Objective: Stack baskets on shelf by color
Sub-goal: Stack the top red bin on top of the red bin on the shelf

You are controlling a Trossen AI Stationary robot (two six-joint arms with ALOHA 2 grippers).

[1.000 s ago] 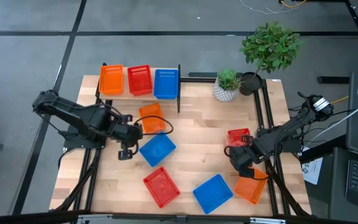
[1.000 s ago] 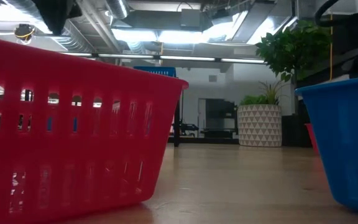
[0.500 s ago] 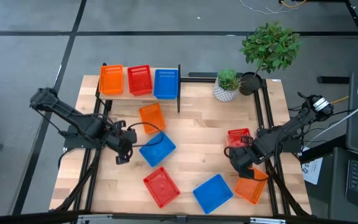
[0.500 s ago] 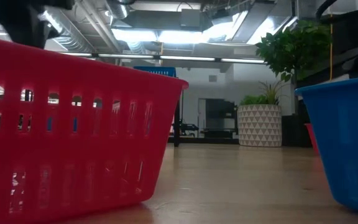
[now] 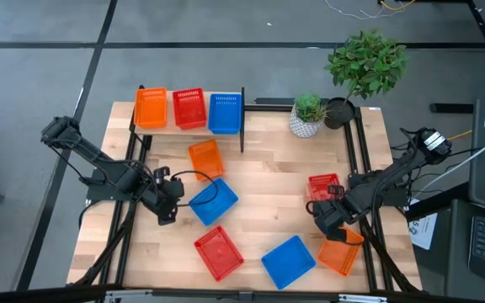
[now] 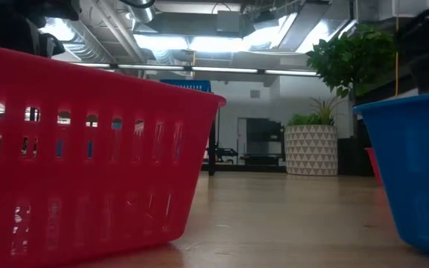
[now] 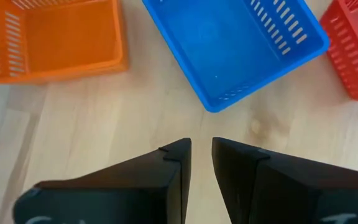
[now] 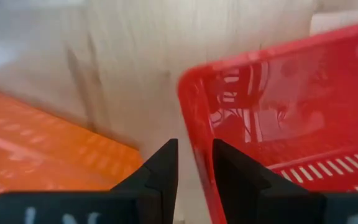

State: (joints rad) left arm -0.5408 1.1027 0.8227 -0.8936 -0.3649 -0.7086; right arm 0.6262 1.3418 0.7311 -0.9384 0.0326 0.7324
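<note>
The left gripper (image 5: 168, 208) hung nearly closed and empty beside a blue basket (image 5: 213, 202) at mid-table; the right gripper (image 5: 318, 204) — fingers a slit apart — straddled a red basket's (image 5: 322, 184) wall. The shelf (image 5: 190, 128) held three baskets.

Even, bright light falls from ceiling strip lamps (image 6: 199, 43), which burn out to white glare in the low view, and the wooden table (image 5: 268, 194) shows only soft, short shadows under the arms. Just ahead of the right pincer (image 8: 194, 163) the red basket (image 8: 278, 118) gleams with reflections and the wood beyond it is smeared and out of focus. Ahead of the left pincer (image 7: 201, 163) the blue basket (image 7: 241, 43) is sharp, while the nearest red basket (image 6: 80, 156) in the low view looms large and soft.
</note>
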